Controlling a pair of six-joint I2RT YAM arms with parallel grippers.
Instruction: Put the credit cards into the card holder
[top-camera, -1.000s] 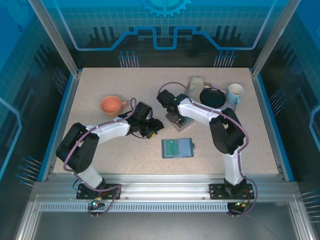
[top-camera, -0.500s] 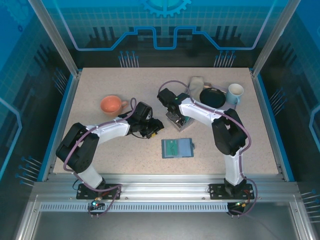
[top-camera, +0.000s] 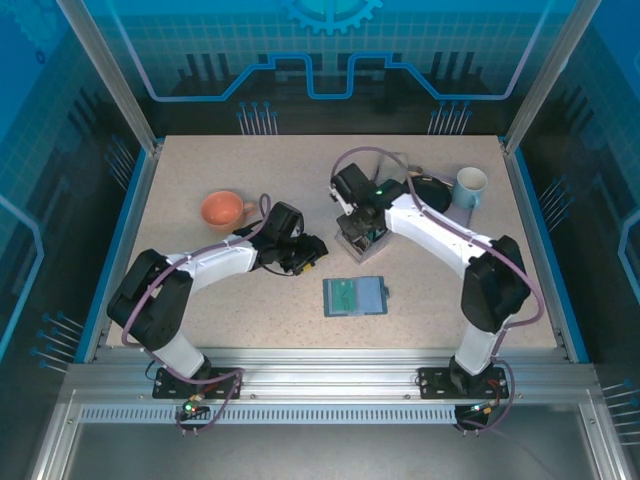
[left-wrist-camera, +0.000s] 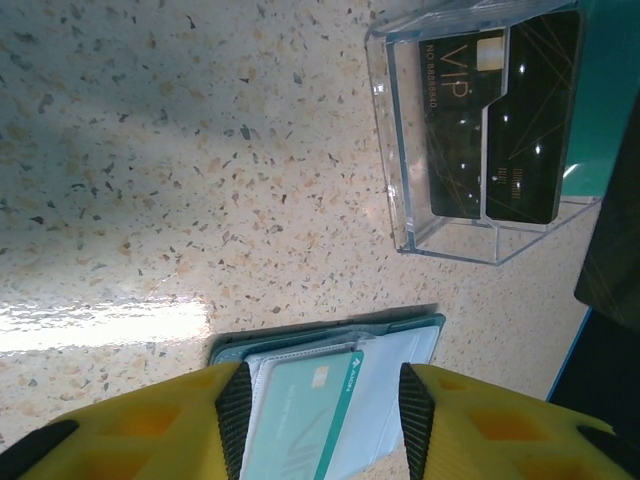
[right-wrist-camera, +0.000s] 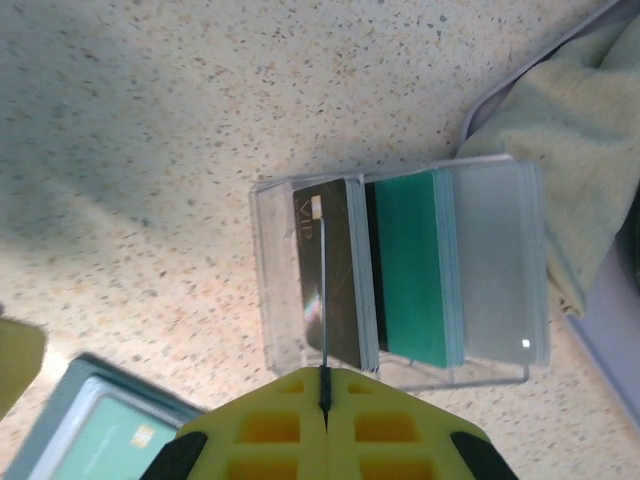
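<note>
Now my right claw (right-wrist-camera: 325, 380), clenched on an edge-on card (right-wrist-camera: 325, 300) over the tray (right-wrist-camera: 270, 300), has the open holder (top-camera: 355, 296) just basewards on the counter (top-camera: 250, 180), long axis left-right, near my spread left claw (left-wrist-camera: 322, 412).

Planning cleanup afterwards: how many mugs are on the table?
2. One orange ceramic mug on the table's left half; one pale blue mug near the far right corner, beside a black round dish. Another could be hidden.

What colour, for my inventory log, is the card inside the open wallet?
Teal-green; the card shows best in the left wrist view.
</note>
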